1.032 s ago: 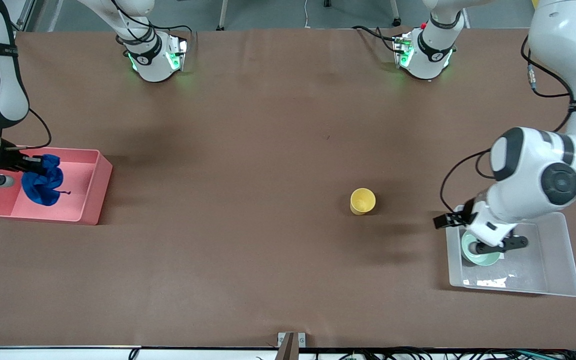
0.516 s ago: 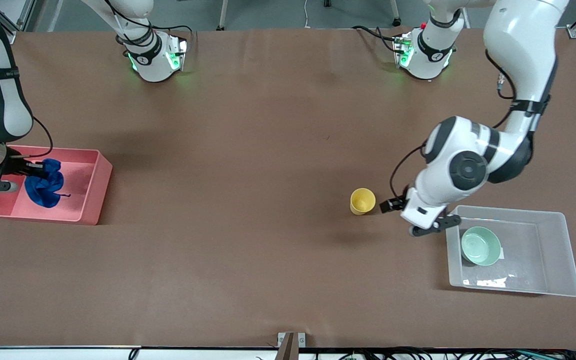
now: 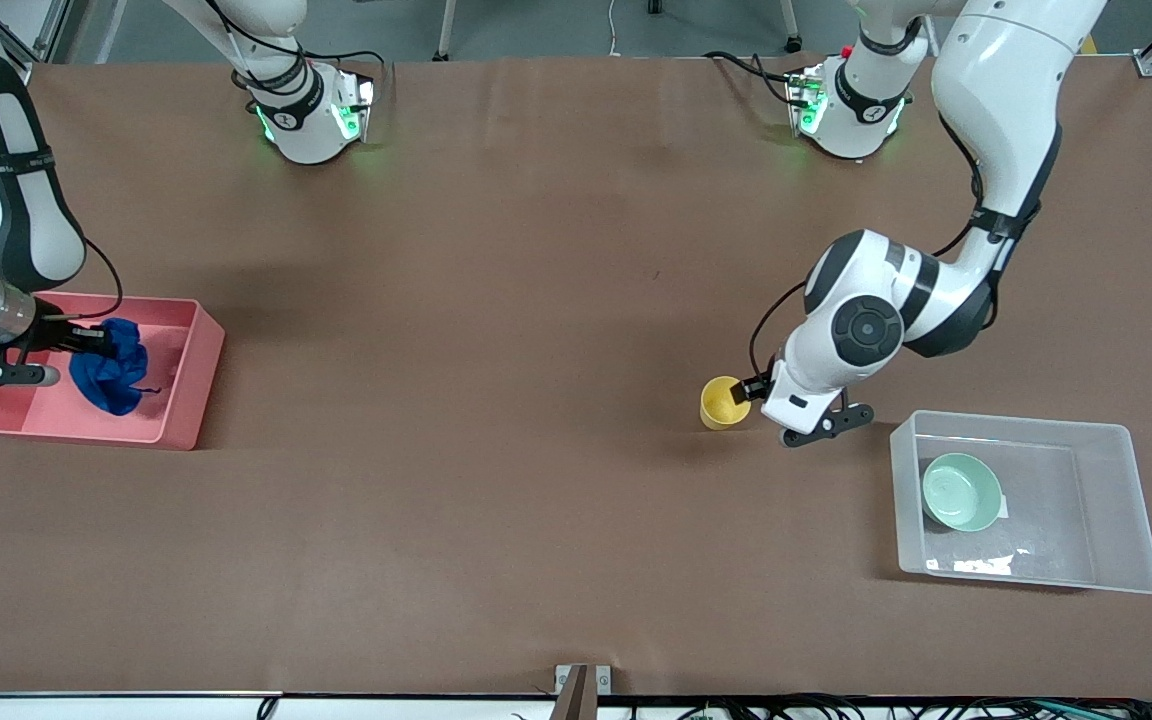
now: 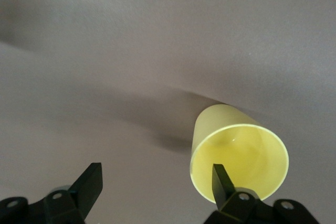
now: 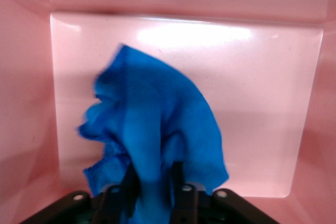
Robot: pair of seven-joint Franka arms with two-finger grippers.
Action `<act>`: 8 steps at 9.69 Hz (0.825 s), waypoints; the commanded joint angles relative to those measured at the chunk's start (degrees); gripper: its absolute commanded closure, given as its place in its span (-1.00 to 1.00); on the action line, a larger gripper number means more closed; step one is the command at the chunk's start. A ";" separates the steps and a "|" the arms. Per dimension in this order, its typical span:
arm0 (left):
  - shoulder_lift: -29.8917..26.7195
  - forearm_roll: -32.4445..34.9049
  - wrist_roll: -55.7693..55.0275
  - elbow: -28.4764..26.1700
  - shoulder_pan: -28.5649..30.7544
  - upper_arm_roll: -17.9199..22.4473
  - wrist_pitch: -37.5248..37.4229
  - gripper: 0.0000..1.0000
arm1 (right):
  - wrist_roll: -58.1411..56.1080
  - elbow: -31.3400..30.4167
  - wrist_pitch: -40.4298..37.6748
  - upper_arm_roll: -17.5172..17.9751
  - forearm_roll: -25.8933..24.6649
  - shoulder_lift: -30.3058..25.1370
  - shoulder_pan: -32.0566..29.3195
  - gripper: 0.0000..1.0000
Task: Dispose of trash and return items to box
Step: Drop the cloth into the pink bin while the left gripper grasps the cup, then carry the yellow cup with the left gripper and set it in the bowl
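Brown table surface runs wide and bare through its middle, with both arm bases along the edge farthest from the front camera and the working items set toward the two ends. Toward the right arm's end sits the pink bin, its walls enclosing a flat floor; the blue cloth wad hangs inside it, bunched between the fingers of the right gripper. In the right wrist view the cloth drapes from the dark fingers, which pinch a fold of it, jaws narrow but not fully together. Bin floor around the wad is open on all sides. Toward the left arm's end stands the clear plastic box, with the mint-green bowl resting upright inside, near the wall closest to the table's middle; a white label shows under the box floor. The yellow cup stands upright on the table, well apart from the box, toward the middle. The left gripper is low at the cup, jaws spread wide; in the left wrist view one finger sits just inside the cup's rim and the other stands over bare table beside it.
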 commanded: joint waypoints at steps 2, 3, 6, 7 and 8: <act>3.66 1.33 -4.99 -2.35 -2.32 0.37 7.42 -0.37 | 0.53 1.27 0.01 1.21 -0.88 -0.98 -0.33 -1.00; 4.10 1.41 -5.08 -2.26 -2.41 0.37 7.96 0.00 | 0.70 2.58 -0.51 1.21 -0.88 -1.67 1.24 -1.00; 3.59 1.59 -5.17 -1.74 -1.89 0.29 7.61 1.00 | 6.57 12.74 -13.64 1.21 -0.97 -4.75 6.07 -1.00; 2.80 1.59 -4.99 -0.78 -1.62 0.29 6.83 1.00 | 7.81 17.83 -19.79 1.21 -0.97 -5.28 7.92 -1.00; 1.83 1.59 -4.64 0.63 -1.45 0.46 4.91 1.00 | 8.87 23.63 -25.77 1.30 -0.97 -5.89 9.50 -1.00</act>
